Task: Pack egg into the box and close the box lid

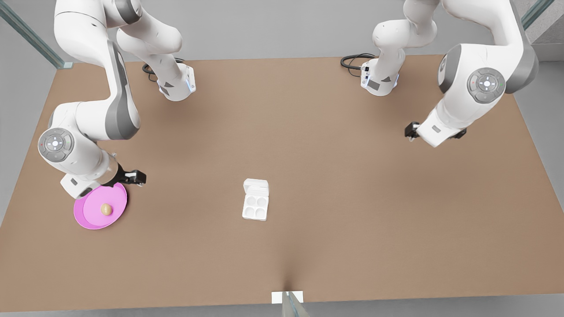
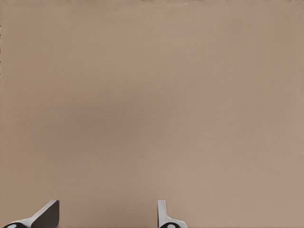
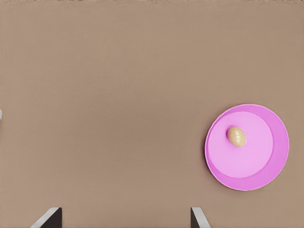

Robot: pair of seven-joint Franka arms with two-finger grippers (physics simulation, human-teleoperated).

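The tan egg [image 1: 106, 209] [image 3: 236, 136] lies on a round pink plate [image 1: 90, 223] [image 3: 266, 175] at the front view's left. The white carton [image 1: 255, 208] sits mid-table with its four hollows bare, and its lid [image 1: 256, 187] is folded open on the far side. My right gripper [image 1: 81, 186] [image 3: 123, 219] hovers open above the plate's far rim, off to one side of the egg and holding nothing. My left gripper [image 1: 434, 134] [image 2: 107, 218] waits open over bare table at the front view's right, far from the carton.
The brown table [image 1: 308, 145] spreads wide around the carton. Both arm bases [image 1: 176, 86] [image 1: 379, 79] and their black cables stand at the far edge. A small white bracket [image 1: 287, 297] sits at the near edge.
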